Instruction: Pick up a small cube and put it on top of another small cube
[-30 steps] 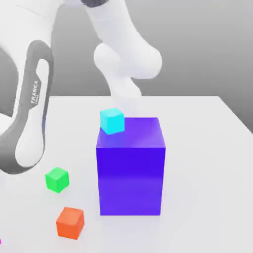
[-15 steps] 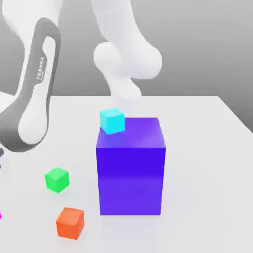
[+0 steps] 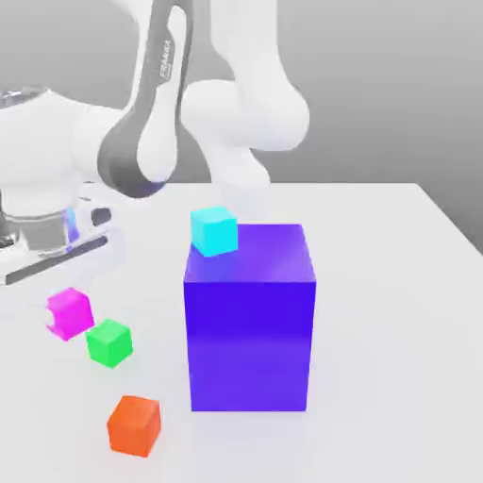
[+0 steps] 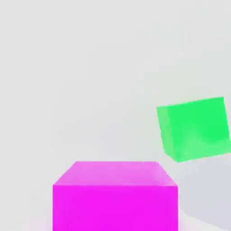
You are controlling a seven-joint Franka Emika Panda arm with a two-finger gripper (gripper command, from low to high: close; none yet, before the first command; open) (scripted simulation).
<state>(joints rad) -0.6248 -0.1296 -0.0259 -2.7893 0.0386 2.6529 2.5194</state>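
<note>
Clamping shut on the magenta cube (image 3: 69, 311), gripper (image 3: 58, 283) holding it lifted off the white table (image 3: 377, 283), hanging just beside the green cube (image 3: 109, 342), well apart from the orange cube (image 3: 134, 425).

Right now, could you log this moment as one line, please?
gripper: shut on pink cube | pink cube: lifted | green cube: on table

This is looking like a pretend world made on a computer, maybe a robot test lab. A smooth white table (image 3: 377, 283) is sitting in front of a plain grey wall (image 3: 396, 85). Bright toy-like blocks (image 3: 249, 316) are glowing in flat colours, and a white robot arm (image 3: 236, 94) is bending over them.
</note>
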